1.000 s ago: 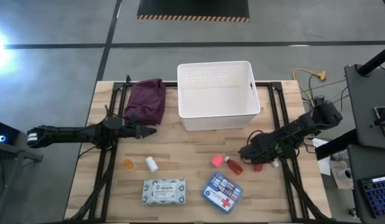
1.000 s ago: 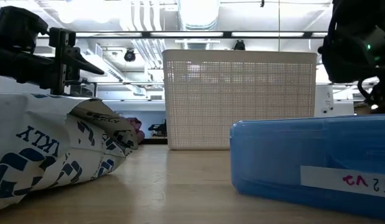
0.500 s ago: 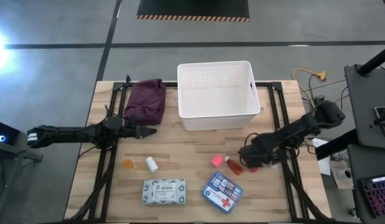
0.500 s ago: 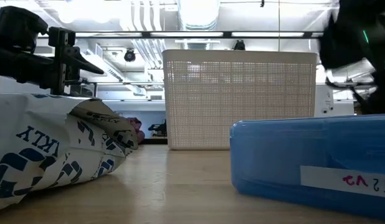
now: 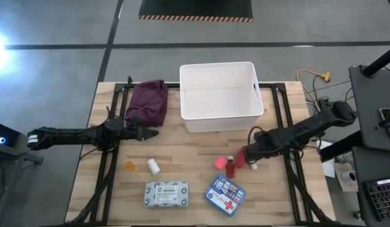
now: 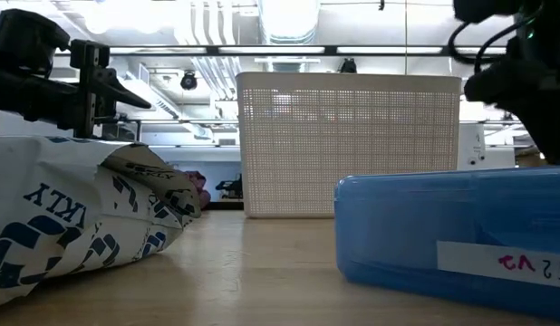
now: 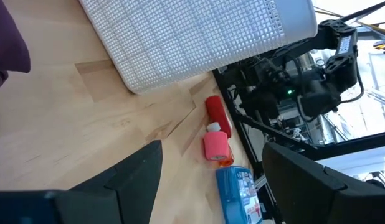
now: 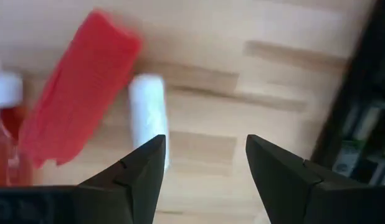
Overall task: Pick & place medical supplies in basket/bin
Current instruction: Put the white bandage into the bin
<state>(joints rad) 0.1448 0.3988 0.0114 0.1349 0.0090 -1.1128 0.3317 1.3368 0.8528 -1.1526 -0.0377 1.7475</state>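
High view: the right gripper (image 5: 244,157) is reaching low across the table from the right edge, its tip just beside a red bottle (image 5: 231,167) and a pink cap (image 5: 219,162). The white bin (image 5: 220,97) is sitting at the far middle. The left gripper (image 5: 151,133) is waiting, stretched flat beside the purple cloth (image 5: 148,101). The orange cap (image 5: 130,166), a white bottle (image 5: 153,166), the patterned packet (image 5: 166,193) and the first-aid box (image 5: 224,195) are lying along the near edge.

Low view: packet and blue box are filling the foreground, hiding the small items.

Left wrist view: fingers are standing spread, empty.

Right wrist view: fingers (image 8: 142,174) are standing spread, empty, over a red tube (image 8: 80,87) and a white tube (image 8: 147,118), both blurred; the high view shows these small, at the gripper's tip.
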